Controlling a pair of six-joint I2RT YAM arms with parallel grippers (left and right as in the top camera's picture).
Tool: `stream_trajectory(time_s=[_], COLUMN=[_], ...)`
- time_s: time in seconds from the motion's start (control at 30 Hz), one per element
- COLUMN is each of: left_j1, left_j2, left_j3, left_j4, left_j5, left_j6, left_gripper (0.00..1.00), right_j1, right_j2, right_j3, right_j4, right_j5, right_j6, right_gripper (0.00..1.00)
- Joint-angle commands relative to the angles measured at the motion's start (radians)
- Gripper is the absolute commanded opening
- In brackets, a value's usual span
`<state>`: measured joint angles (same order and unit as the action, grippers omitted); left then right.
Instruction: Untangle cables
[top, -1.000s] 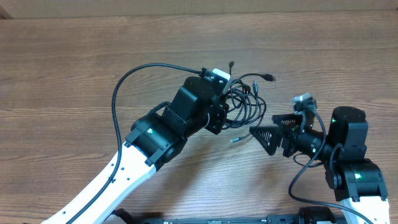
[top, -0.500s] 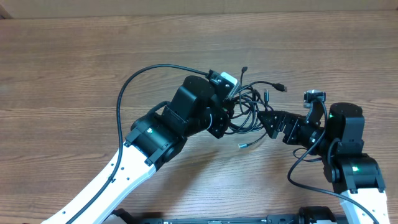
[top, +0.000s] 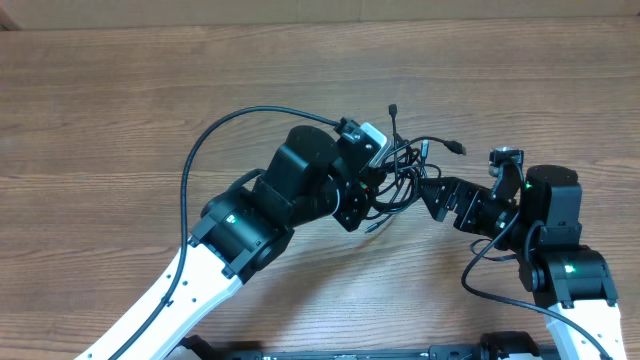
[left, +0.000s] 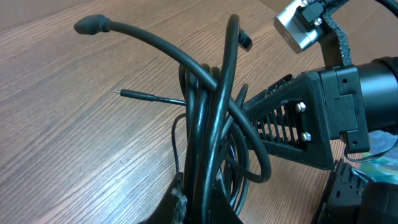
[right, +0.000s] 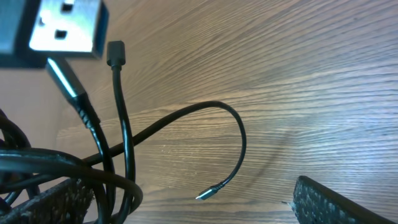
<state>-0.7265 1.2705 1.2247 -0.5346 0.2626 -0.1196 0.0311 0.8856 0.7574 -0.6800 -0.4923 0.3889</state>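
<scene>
The cables (top: 405, 168) are a knot of thin black cords at mid table, with plug ends sticking out at the top and right. My left gripper (top: 377, 182) is shut on the bundle. In the left wrist view several strands (left: 214, 124) rise from between its fingers (left: 177, 205). My right gripper (top: 432, 198) is open and pushed into the knot's right side. In the right wrist view a loop of cable (right: 93, 174) lies over one finger (right: 43, 202). A loose end with a metal tip (right: 208, 194) hangs in the gap, and the other finger (right: 339, 199) stands apart.
The wooden table (top: 120, 100) stretches bare to the left and back. The left arm's thick black cable (top: 200, 140) arcs above the table beside the arm. A large silver USB plug (right: 65, 25) hangs close to the right wrist camera.
The right gripper has moved down a little at the knot's right side, still open. The left gripper has carried the bundle a little to the right; the loose metal-tipped end followed.
</scene>
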Motion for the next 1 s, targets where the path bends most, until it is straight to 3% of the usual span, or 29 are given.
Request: stream_trajectory(time_s=[0.0, 0.33, 0.57, 0.97], left_j1=[0.000, 0.000, 0.000, 0.000], left_j2=[-0.049, -0.049, -0.049, -0.049], left_j3=[0.022, 0.022, 0.022, 0.022], left_j4=[-0.004, -0.059, 0.004, 0.076], left_j5=[0.010, -0.069, 0.287, 0.520], left_j6=[0.039, 0.053, 0.058, 0.150], left_gripper=[0.04, 0.04, 0.04, 0.04], right_j1=[-0.005, -0.005, -0.005, -0.004], right_j2=[0.003, -0.011, -0.011, 0.003], right_j3=[0.022, 0.022, 0.022, 0.022], right_j4=[0.014, 0.043, 0.043, 0.041], right_j5=[0.006, -0.078, -0.070, -0.060], right_j6=[0.003, -0.037, -0.037, -0.049], right_gripper=[1.00, 1.00, 1.00, 1.00])
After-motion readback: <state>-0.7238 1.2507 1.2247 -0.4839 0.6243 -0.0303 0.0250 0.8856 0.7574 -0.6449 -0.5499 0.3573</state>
